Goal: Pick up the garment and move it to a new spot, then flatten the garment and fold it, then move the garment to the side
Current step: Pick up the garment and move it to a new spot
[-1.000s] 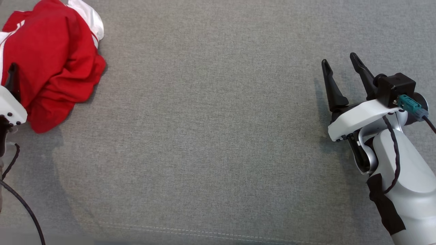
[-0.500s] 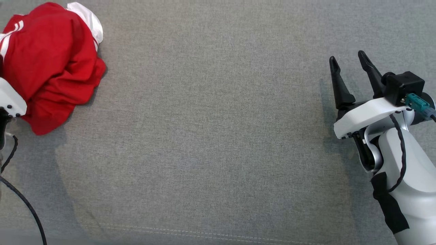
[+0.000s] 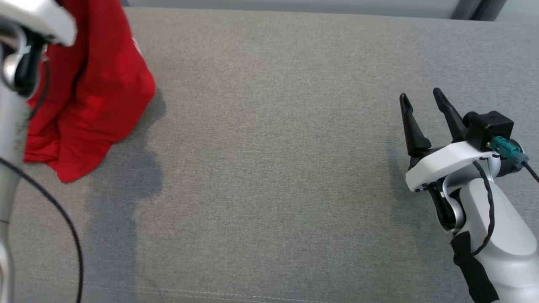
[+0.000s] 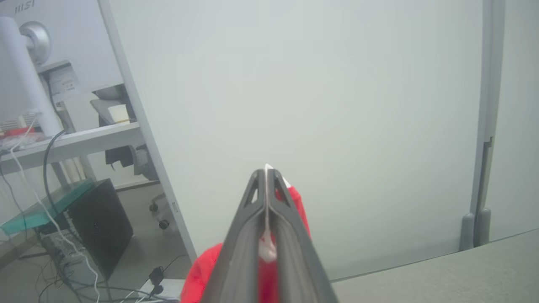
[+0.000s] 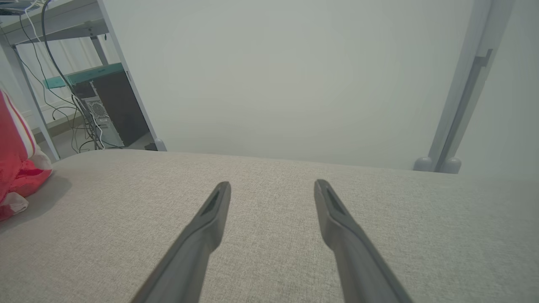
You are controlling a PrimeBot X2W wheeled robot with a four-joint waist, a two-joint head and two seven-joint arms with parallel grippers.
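The garment (image 3: 90, 97) is red with white trim and hangs from above at the far left of the grey surface, its lower folds still touching the fabric. In the left wrist view my left gripper (image 4: 267, 174) is shut on the garment (image 4: 202, 269), a sliver of white cloth pinched between its dark fingers. The left arm's pale housing (image 3: 40, 21) shows at the top left corner of the head view, in front of the cloth. At the right my right gripper (image 3: 421, 99) stands open with nothing in it, low over the surface. The garment (image 5: 17, 160) also shows at the left edge of the right wrist view.
The grey upholstered surface (image 3: 269, 168) spreads wide between the two arms, with a stitched seam near its front edge. A pale wall panel (image 5: 273, 75) rises behind it. Beyond the left end stand a desk, cables and a dark computer case (image 5: 113, 111).
My left gripper has closed on the garment and risen, lifting it from a crumpled heap into a hanging drape. The head camera has tilted, so the whole picture has shifted.
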